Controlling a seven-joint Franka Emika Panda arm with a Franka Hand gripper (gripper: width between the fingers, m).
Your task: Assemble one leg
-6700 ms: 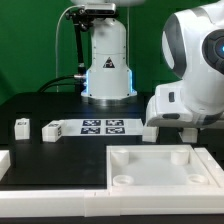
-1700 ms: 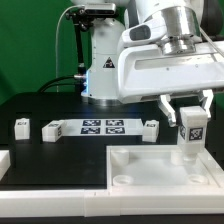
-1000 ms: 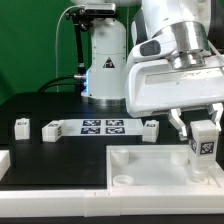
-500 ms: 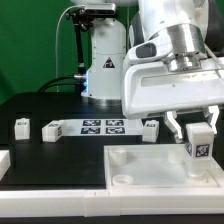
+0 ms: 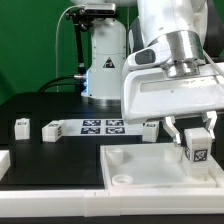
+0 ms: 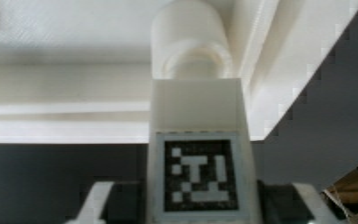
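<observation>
My gripper (image 5: 196, 138) is shut on a leg (image 5: 197, 150), a short white post with a black-and-white tag facing the camera. I hold it upright over the near right corner of the wide white panel (image 5: 140, 170). Its lower end is at the panel's surface, but I cannot tell whether it sits in a hole. In the wrist view the leg (image 6: 197, 110) runs from between the fingers (image 6: 114, 203) toward the panel (image 6: 69, 100). Three more legs lie on the black table: two at the exterior view's left (image 5: 22, 125) (image 5: 51, 129) and one behind the panel (image 5: 150, 127).
The marker board (image 5: 103, 126) lies flat on the table between the loose legs. The robot's white base (image 5: 108, 60) stands behind it. A white block (image 5: 4, 162) shows at the exterior view's left edge.
My gripper has lifted the leg and moved it toward the exterior camera, bringing it onto the panel's near right corner. The panel seems to have shifted a little left.
</observation>
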